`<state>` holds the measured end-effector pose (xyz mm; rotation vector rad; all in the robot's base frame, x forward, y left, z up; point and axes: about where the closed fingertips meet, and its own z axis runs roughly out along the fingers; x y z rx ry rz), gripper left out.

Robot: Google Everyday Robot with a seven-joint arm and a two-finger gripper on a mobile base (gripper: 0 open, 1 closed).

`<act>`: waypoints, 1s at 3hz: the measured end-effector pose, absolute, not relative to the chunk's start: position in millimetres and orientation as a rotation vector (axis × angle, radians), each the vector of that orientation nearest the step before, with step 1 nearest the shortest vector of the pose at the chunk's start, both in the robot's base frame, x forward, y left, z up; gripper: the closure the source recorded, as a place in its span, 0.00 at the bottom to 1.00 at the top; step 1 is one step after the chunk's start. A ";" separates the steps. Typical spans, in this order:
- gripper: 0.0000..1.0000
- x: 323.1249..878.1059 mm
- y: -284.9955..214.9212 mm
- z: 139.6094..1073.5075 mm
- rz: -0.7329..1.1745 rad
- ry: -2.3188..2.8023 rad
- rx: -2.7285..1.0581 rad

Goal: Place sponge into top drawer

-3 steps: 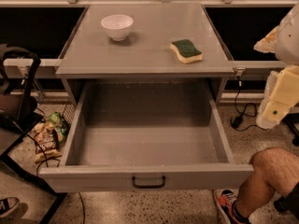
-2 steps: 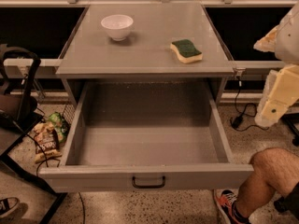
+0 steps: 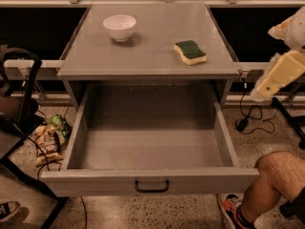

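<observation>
The sponge (image 3: 190, 52), dark green on top with a pale yellow body, lies on the right side of the grey cabinet top (image 3: 152, 56). The top drawer (image 3: 152, 179) is pulled fully out below it; its inside is bare and a small black handle (image 3: 152, 186) sits at the centre of its front panel. My gripper (image 3: 275, 76), a cream-coloured part at the right edge of the view, hangs off the cabinet's right side, well above the cabinet top and well right of the sponge, and holds nothing that I can see.
A white bowl (image 3: 119, 27) stands at the back left of the cabinet top. A person's bare knee and shoe (image 3: 267, 185) are at the drawer's front right corner. A black frame (image 3: 19, 109) and snack bags (image 3: 47, 140) lie on the floor at left. Cables trail at right.
The cream gripper at the right edge has moved a little up and to the left. The sponge, bowl and drawer have not moved.
</observation>
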<state>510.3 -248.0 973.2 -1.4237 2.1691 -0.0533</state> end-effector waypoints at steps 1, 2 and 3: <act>0.00 563.5 -260.8 961.4 0.064 2.112 -1.171; 0.00 613.3 -256.3 958.7 0.153 2.017 -0.984; 0.00 651.6 -247.2 956.4 0.180 1.912 -0.849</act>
